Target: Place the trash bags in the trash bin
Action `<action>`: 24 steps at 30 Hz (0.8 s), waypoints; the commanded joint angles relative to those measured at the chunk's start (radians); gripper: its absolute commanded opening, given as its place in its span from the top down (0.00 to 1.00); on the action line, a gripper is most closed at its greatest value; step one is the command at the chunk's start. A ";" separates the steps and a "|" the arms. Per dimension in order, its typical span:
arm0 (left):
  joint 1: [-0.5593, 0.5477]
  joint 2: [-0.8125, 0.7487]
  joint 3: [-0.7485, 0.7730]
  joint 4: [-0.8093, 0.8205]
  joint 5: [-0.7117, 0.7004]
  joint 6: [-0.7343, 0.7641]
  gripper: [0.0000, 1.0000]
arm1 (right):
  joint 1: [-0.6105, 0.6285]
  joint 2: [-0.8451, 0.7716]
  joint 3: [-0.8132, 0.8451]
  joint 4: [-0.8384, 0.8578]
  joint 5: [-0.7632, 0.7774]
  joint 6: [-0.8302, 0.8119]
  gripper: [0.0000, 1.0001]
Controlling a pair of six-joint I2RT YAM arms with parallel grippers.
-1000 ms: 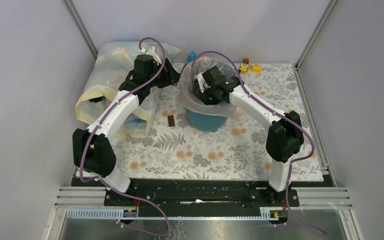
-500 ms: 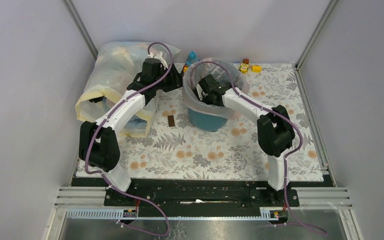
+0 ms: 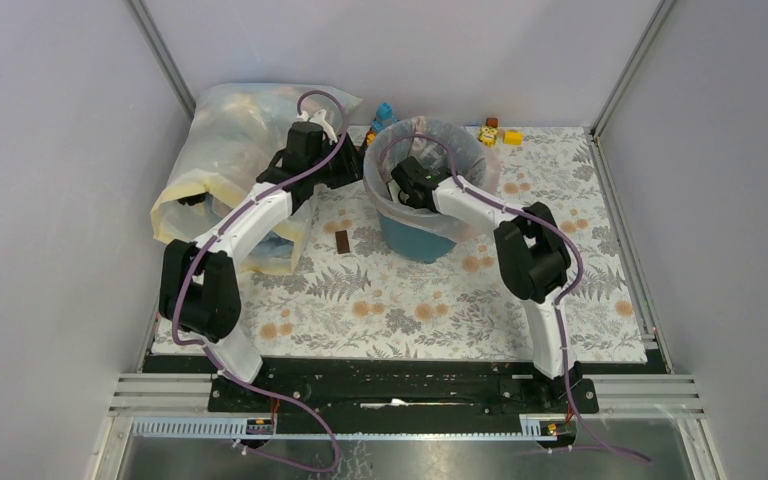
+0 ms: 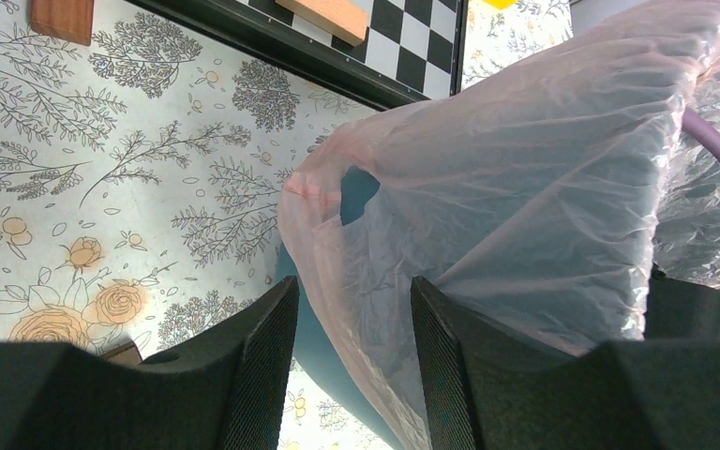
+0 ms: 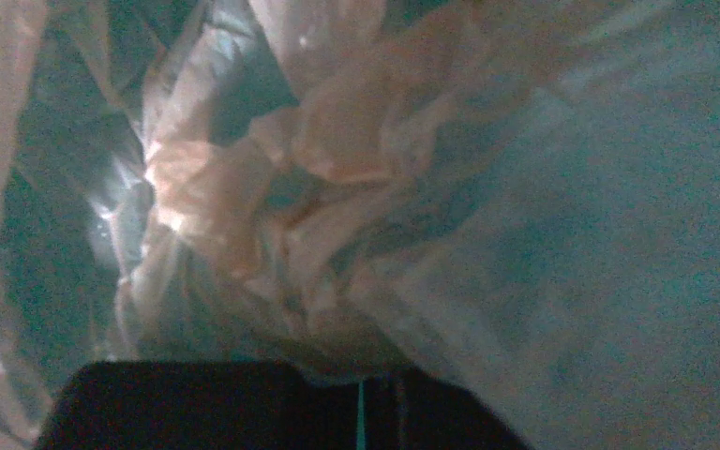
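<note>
At 12 o'clock: trash bags [image 4: 525, 206] lining trash bin [image 3: 415, 245].
Handling: probably light, soft, slippery; pinch the rim fold.
Left end effector [image 4: 354, 291]: half open, gripping nothing.
Right end effector [image 5: 361, 375]: closed, hold unclear.

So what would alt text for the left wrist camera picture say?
A thin pale-pink trash bag is draped over a teal bin, filling the right of the picture. The left tool sits at the bottom edge, its two dark fingers apart, with a floral tablecloth on the left.
</note>
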 commanded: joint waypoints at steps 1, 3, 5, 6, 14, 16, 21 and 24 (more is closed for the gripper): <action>-0.013 0.009 -0.008 0.057 0.052 -0.009 0.49 | 0.009 0.078 0.039 -0.058 -0.051 0.015 1.00; -0.013 0.010 -0.009 0.059 0.056 -0.011 0.49 | 0.006 0.103 0.048 -0.070 -0.058 0.022 1.00; -0.015 0.012 -0.008 0.061 0.059 -0.013 0.49 | 0.001 0.138 0.067 -0.098 -0.067 0.025 1.00; -0.015 0.012 -0.008 0.062 0.062 -0.013 0.49 | -0.005 0.154 0.081 -0.118 -0.068 0.024 1.00; -0.015 -0.010 0.021 0.035 0.045 0.000 0.48 | -0.047 0.073 0.087 -0.136 -0.039 0.024 1.00; -0.015 -0.017 0.039 0.015 0.030 0.009 0.48 | -0.046 0.030 0.092 -0.137 -0.031 0.025 1.00; -0.015 -0.024 0.084 -0.036 0.018 0.019 0.47 | -0.046 -0.060 0.115 -0.137 -0.030 0.039 0.97; -0.014 -0.027 0.091 -0.051 0.007 0.023 0.47 | -0.046 -0.095 0.125 -0.136 -0.030 0.041 0.96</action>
